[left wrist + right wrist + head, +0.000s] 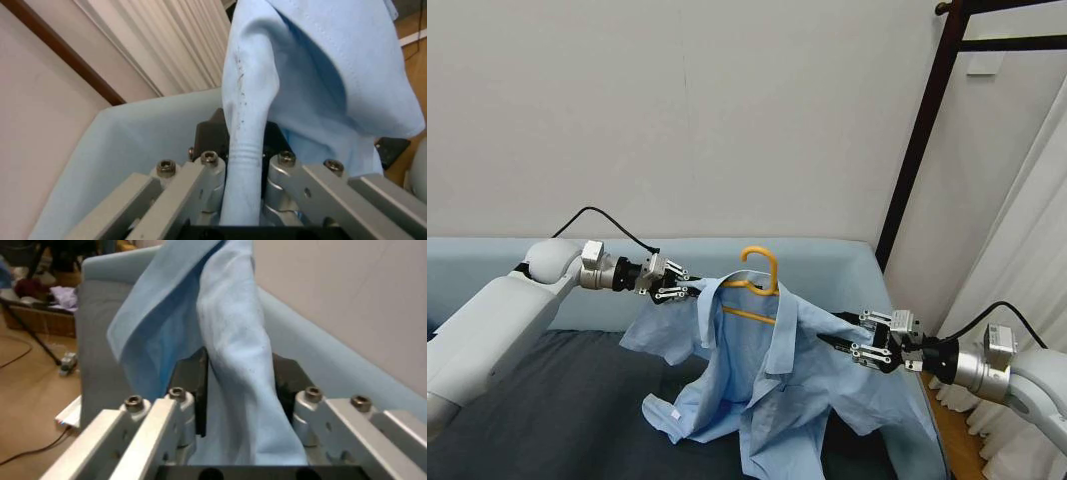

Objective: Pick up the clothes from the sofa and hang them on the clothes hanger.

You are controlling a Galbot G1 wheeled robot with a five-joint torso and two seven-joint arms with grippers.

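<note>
Shirt (772, 385) over sofa (547, 400) — dark rack (917, 150) rightward

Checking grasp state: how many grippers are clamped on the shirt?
1. The left gripper pinches the shirt at one shoulder, beside the yellow hanger; the right gripper is still closing on the opposite shoulder. Both are over the sofa.

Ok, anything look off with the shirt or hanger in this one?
Yes: the orange plastic hanger sits tilted inside the light blue shirt, sloping down toward the right gripper. The left gripper pinches the other shoulder.
</note>
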